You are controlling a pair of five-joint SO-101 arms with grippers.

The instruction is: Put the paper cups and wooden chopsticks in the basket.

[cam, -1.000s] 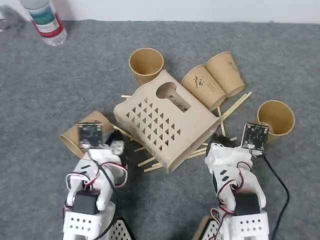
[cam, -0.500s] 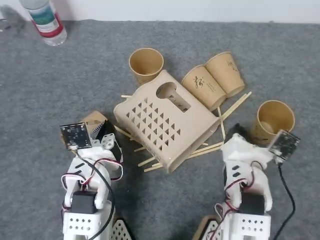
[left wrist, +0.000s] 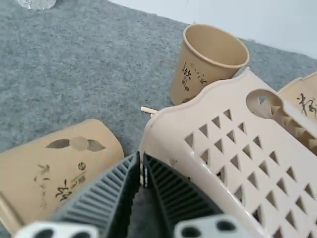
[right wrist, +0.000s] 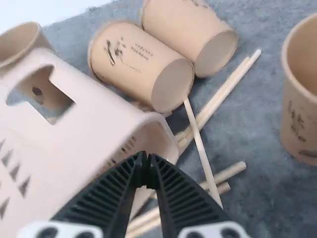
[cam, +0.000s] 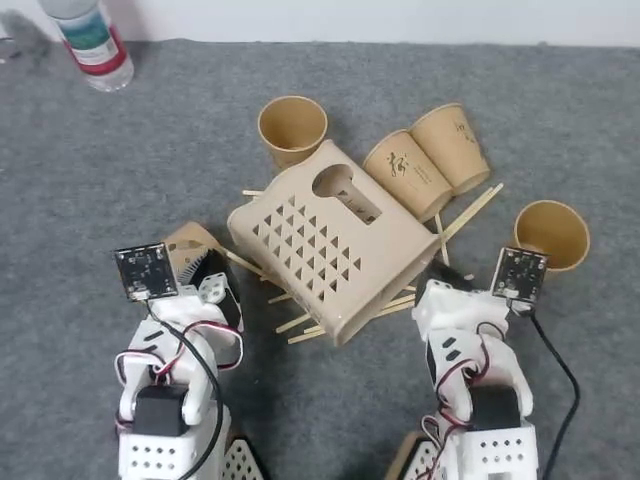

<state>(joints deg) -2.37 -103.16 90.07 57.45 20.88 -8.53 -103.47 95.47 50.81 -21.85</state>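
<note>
Black jaws of left gripper (left wrist: 141,166) and right gripper (right wrist: 145,167) are pinched shut, nothing held. Basket (cam: 320,250) is seen flipped betw. them, paper cups (cam: 292,125) spread 8 to 3 o'clock around it. Chopsticks (cam: 470,213) are pinned under it, so it may be dragged if they're pulled. No. of sticks hidden underneath can't be told.

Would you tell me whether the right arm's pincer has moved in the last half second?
Yes: the right pincer swung from the upright cup back toward the basket.
</note>
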